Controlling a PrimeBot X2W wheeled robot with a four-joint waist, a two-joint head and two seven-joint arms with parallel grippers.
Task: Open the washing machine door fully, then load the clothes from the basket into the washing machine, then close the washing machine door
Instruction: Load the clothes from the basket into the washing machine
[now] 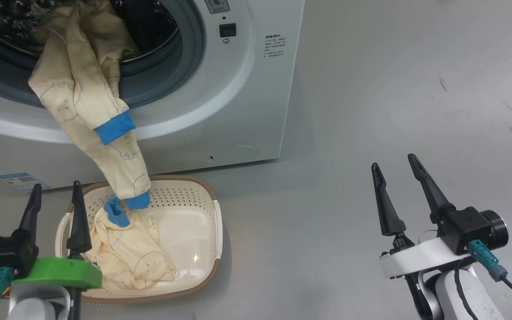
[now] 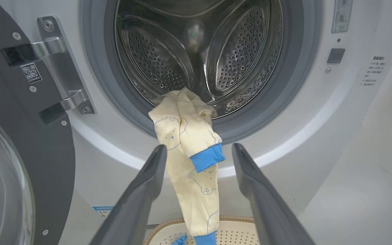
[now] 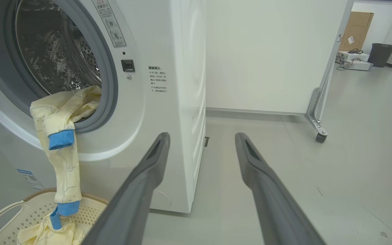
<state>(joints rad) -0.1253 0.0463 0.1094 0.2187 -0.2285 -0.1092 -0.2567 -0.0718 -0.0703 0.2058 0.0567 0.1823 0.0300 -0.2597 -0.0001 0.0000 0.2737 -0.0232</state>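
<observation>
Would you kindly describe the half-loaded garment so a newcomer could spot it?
Find the white washing machine. A pale yellow garment hangs from its drum over the grey gasket, down into the basket. Unlike the other garment crumpled inside the basket, it dangles.

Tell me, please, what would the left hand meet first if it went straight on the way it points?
Probably the garment hanging from the drum, framed between the open fingers of the left hand; depth is unclear.
</observation>
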